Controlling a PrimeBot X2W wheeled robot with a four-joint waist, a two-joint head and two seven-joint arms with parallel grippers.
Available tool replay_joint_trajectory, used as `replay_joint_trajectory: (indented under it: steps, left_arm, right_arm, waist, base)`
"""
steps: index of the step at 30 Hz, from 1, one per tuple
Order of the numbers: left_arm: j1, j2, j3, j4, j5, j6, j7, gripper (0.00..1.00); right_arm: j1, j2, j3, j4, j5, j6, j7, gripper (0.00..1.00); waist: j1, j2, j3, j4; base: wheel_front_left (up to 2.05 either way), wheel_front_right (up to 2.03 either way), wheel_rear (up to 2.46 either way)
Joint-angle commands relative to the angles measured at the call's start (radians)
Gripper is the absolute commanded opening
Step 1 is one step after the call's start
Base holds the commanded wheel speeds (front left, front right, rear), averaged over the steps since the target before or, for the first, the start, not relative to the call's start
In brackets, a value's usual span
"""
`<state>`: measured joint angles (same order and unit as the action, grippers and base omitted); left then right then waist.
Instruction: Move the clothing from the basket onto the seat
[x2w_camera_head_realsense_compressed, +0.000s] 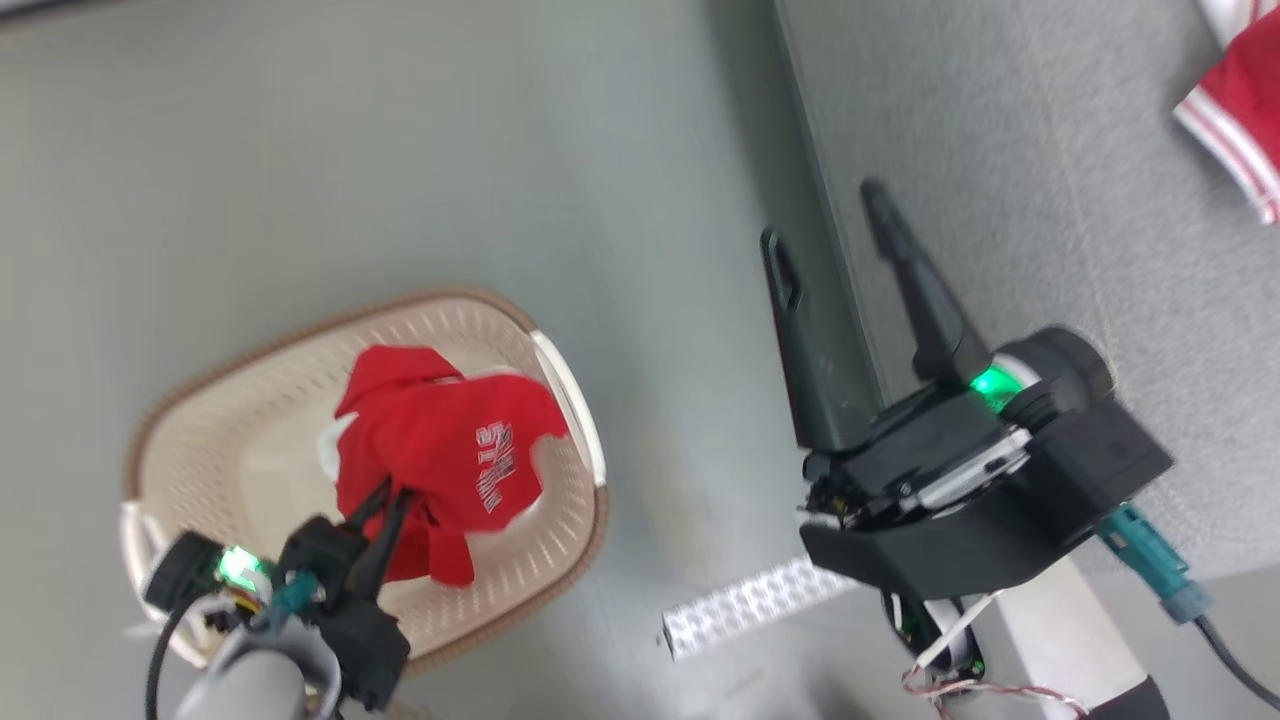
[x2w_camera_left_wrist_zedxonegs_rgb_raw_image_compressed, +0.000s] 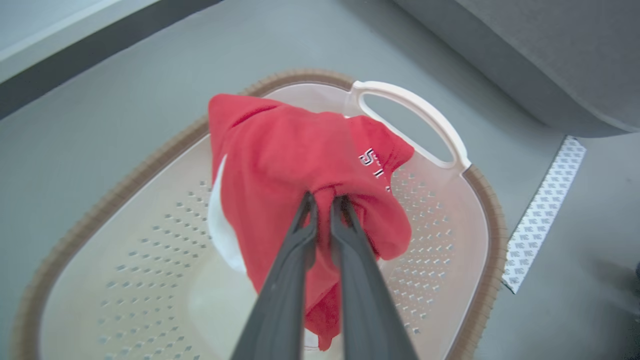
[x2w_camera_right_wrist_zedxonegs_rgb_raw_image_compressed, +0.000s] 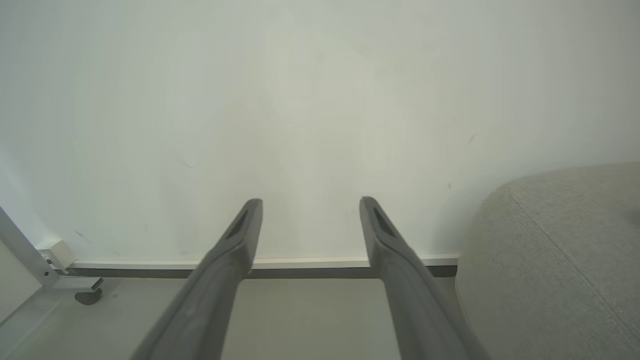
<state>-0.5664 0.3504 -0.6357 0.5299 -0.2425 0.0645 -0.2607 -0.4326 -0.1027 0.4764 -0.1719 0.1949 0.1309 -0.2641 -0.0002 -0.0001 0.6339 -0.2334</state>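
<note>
- Looking down, we see the grey seat (x2w_camera_head_realsense_compressed: 1000, 150) right of the basket (x2w_camera_head_realsense_compressed: 230, 440), with a red-and-white garment (x2w_camera_head_realsense_compressed: 1240, 110) lying on its far part.
- The red shirt (x2w_camera_head_realsense_compressed: 440, 440) hangs over the basket, pinched by our left gripper (x2w_camera_left_wrist_zedxonegs_rgb_raw_image_compressed: 325, 199).
- Our right gripper (x2w_camera_head_realsense_compressed: 825, 215) is spread wide and empty on the basket's seat side.

Smooth grey-green floor (x2w_camera_head_realsense_compressed: 300, 150), evenly lit. Plain off-white wall (x2w_camera_right_wrist_zedxonegs_rgb_raw_image_compressed: 300, 100), white baseboard (x2w_camera_right_wrist_zedxonegs_rgb_raw_image_compressed: 300, 262) over dark strip (x2w_camera_right_wrist_zedxonegs_rgb_raw_image_compressed: 300, 273). Patterned white tape strip (x2w_camera_head_realsense_compressed: 745, 605) flat on floor. Metal frame leg (x2w_camera_right_wrist_zedxonegs_rgb_raw_image_compressed: 27, 252) beside wall.

Open floor (x2w_camera_head_realsense_compressed: 660, 250) lies between the basket (x2w_camera_head_realsense_compressed: 430, 298) and the seat (x2w_camera_head_realsense_compressed: 1050, 150), with a flat patterned strip (x2w_camera_head_realsense_compressed: 750, 605) on it
</note>
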Motion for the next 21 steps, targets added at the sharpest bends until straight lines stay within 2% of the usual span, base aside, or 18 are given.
replay_joint_trajectory:
  steps: [1, 12, 21]
  left_arm:
    - [0.042, -0.005, 0.011, -0.017, 0.010, 0.009, -0.006, 0.00]
    - [0.279, -0.053, 0.154, -0.224, 0.044, 0.029, -0.006, 0.00]
    - [0.425, -0.092, 0.239, -0.324, 0.073, 0.027, -0.006, 0.00]
  right_arm:
    - [0.019, -0.012, 0.010, 0.011, 0.014, 0.000, 0.000, 1.00]
    - [0.135, -0.050, 0.036, 0.146, 0.075, 0.000, 0.000, 1.00]
    - [0.247, -0.094, 0.066, 0.231, 0.071, 0.000, 0.000, 1.00]
  waist:
    - [0.0002, 0.0001, -0.167, 0.069]
    - [0.0002, 0.0001, -0.393, 0.091]
    - [0.0002, 0.0001, -0.558, 0.099]
  base:
    - [0.00, 0.00, 0.00]
    - [0.00, 0.00, 0.00]
    - [0.00, 0.00, 0.00]
